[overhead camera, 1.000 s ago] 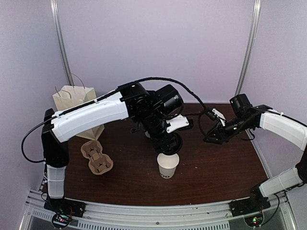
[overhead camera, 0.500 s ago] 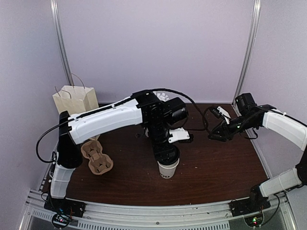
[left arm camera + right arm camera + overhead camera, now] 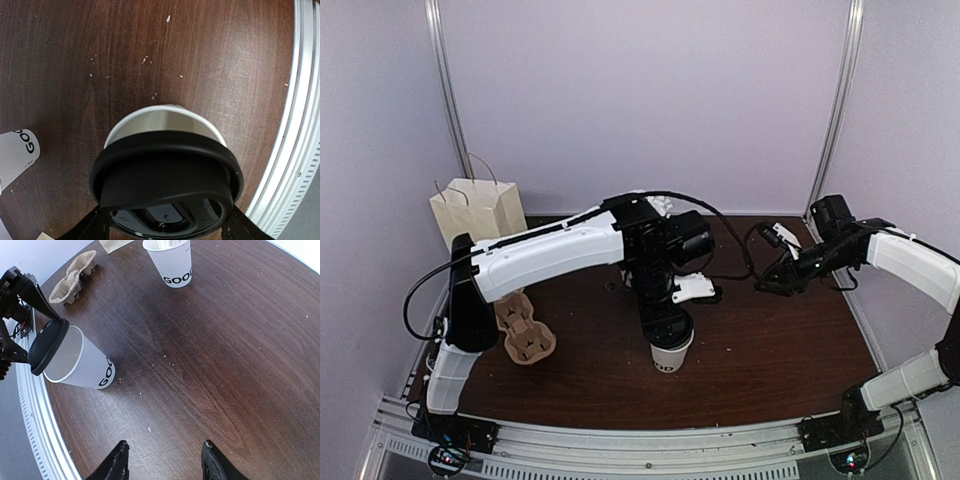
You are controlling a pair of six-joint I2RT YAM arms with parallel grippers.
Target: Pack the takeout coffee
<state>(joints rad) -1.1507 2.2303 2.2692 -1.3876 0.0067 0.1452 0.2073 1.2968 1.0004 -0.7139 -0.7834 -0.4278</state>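
Over the middle of the table [image 3: 775, 350], on the top camera, I see my left gripper [image 3: 667, 328] sitting right above the white cup [image 3: 671, 358], while the right gripper [image 3: 767, 284] hangs well apart to the right

On the left wrist camera, the black lid [image 3: 165, 175] is pinched between the fingers [image 3: 94, 226] and tilted, with the cup's rim peeking out beyond its far edge

On the right wrist camera, the lid leans against the cup's mouth, not seated flat, and my right fingers [image 3: 116, 463] stand spread with nothing between them
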